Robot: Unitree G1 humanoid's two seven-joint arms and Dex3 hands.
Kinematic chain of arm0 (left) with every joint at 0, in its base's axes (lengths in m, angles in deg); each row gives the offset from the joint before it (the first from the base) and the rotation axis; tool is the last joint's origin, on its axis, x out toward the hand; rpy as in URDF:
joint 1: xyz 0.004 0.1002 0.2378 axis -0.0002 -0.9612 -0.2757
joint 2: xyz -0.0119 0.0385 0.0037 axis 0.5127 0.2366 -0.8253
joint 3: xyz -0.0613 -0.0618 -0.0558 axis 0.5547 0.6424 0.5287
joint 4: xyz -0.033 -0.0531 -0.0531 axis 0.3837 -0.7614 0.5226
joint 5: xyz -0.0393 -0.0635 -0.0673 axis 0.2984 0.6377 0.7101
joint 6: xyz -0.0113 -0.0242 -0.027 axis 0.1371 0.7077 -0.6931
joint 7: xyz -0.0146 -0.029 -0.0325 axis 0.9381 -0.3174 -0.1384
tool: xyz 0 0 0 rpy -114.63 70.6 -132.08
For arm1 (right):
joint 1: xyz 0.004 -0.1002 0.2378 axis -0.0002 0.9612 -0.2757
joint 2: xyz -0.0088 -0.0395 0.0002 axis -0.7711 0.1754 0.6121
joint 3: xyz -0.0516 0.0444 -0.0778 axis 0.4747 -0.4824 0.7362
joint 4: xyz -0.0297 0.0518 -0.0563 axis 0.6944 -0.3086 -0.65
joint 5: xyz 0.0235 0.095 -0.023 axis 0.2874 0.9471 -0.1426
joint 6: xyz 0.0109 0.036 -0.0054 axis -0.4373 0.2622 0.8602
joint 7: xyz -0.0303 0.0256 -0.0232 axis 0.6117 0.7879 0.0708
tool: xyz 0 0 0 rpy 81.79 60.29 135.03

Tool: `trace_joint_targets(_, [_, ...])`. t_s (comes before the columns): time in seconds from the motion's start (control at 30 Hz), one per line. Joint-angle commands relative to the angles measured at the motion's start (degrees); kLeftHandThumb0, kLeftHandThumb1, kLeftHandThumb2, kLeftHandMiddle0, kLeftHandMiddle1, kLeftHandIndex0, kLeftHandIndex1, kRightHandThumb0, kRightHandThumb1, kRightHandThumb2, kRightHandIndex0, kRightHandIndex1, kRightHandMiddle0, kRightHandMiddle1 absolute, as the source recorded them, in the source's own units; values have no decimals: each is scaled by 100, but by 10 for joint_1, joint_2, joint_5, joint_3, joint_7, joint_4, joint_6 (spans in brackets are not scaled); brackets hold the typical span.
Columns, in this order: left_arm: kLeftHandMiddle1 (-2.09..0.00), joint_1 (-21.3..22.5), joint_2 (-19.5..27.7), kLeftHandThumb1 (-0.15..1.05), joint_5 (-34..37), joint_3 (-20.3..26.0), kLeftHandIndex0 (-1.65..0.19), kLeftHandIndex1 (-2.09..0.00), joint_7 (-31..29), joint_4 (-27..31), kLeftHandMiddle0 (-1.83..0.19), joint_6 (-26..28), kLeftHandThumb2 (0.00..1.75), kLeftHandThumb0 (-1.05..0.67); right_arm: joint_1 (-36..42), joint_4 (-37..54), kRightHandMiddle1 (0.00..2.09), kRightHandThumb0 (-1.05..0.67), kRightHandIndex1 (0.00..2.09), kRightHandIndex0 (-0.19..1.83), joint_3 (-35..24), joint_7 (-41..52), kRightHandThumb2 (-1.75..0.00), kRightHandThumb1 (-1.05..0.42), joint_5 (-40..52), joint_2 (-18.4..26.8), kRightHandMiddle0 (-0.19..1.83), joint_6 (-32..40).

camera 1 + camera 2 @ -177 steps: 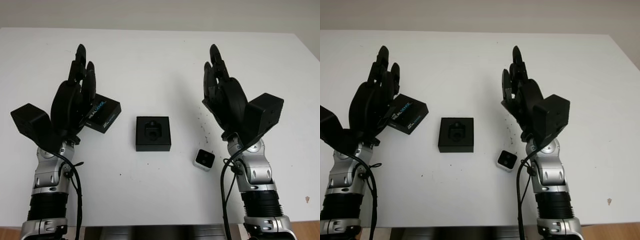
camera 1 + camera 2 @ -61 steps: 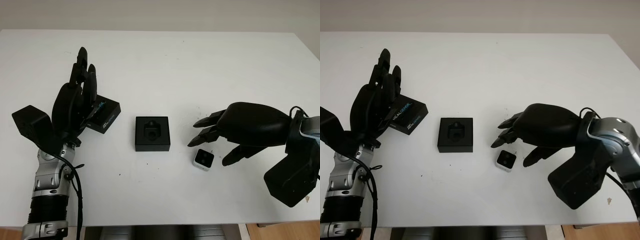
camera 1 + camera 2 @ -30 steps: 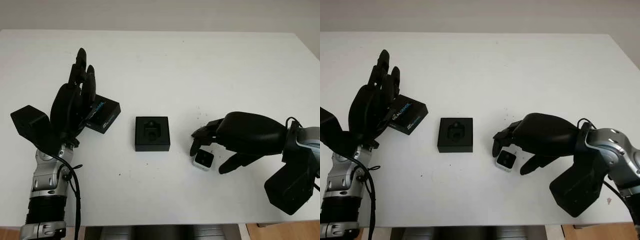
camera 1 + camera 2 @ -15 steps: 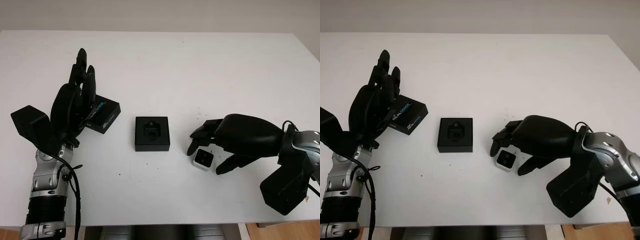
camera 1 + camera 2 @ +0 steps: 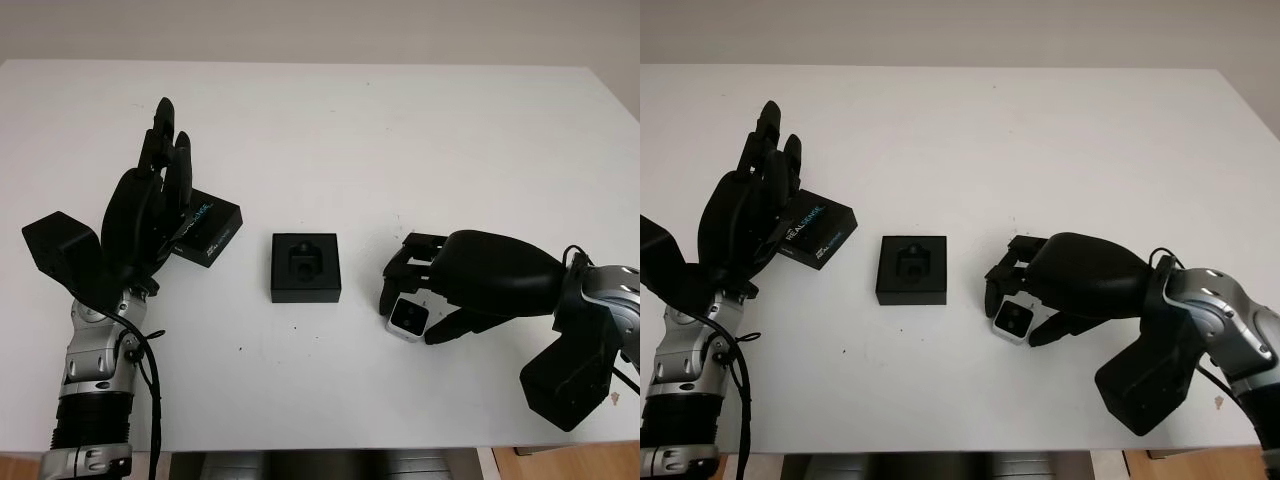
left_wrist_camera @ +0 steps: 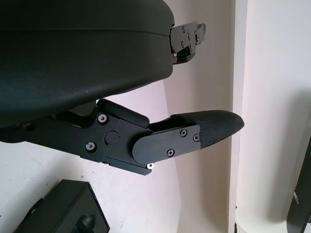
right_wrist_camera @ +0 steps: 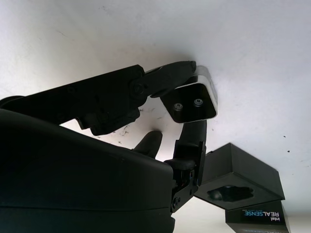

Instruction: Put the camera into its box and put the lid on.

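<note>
Under right hand, camera pinched; wrist view reveals two front lenses.

Black robot hand shells, silver cabled forearms

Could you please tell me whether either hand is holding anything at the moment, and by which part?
The right hand grips the small silver camera by its opposite sides, fingers against one, thumb on the other. The left hand, raised above the lid, holds nothing.
</note>
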Motion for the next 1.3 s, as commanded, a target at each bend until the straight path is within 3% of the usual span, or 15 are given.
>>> trace_joint_targets(0.0, [0, 0, 3, 105, 2, 2, 19, 0, -2, 4, 19, -2, 62, -74, -2, -7, 142, -37, 98, 13, 4, 0, -6, -98, -1, 2, 41, -5])
trace_joint_targets(0.43, [0, 1, 3, 105, 0, 2, 19, 0, -6, 3, 19, -4, 62, -75, -14, -22, 138, -40, 89, 12, 4, 7, -5, -98, 2, -2, 40, 16])
trace_joint_targets(0.6, [0, 1, 3, 105, -4, 0, 19, 0, -2, 4, 19, -5, 62, -75, -16, -32, 138, -42, 55, 22, 0, 8, -5, -96, 27, -17, 43, 45])
trace_joint_targets(0.83, [0, -2, 2, 105, -4, -2, 19, 0, 3, 11, 19, 3, 61, -75, -5, 17, 147, -44, 25, 22, -14, 54, -5, -96, 95, -35, 38, 169])
trace_joint_targets(1.27, [0, -8, -1, 105, -7, -6, 19, 0, 15, 25, 19, 13, 62, -76, 14, 111, 171, -43, 10, 18, -34, 76, -6, -98, 153, -80, 32, 369])
